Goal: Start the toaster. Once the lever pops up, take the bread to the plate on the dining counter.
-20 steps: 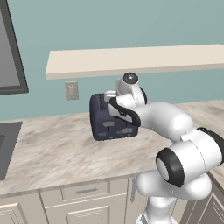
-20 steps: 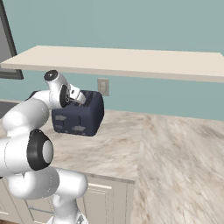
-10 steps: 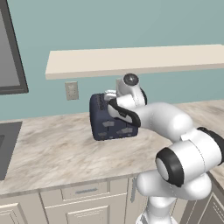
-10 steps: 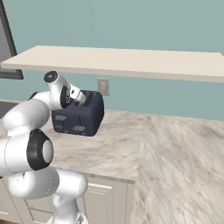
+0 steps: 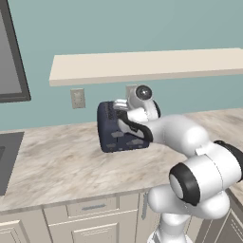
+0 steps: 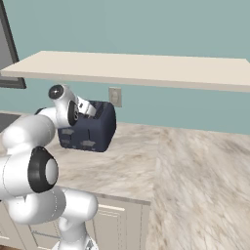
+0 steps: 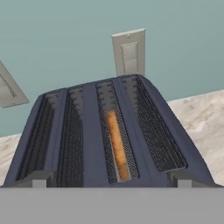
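The dark navy toaster point(image 5: 111, 136) point(image 6: 93, 134) stands on the marble kitchen counter by the wall. In the hand view its four slots point(image 7: 92, 140) lie just below me, and the golden-brown bread point(image 7: 117, 146) sits low in the third slot from the left. My gripper point(image 7: 111, 180) point(image 5: 122, 112) point(image 6: 93, 109) hovers over the toaster's top near its front edge. It is open, with its fingertips point(image 7: 40, 178) spread wide and nothing between them. The plate and the dining counter are out of view.
A beige wall shelf point(image 5: 142, 66) point(image 6: 136, 66) hangs close above the toaster. A wall outlet point(image 7: 128, 52) point(image 5: 78, 98) is behind it. A dark panel point(image 5: 7, 156) is set into the counter at far left. The counter point(image 6: 195, 166) stretches off to the right.
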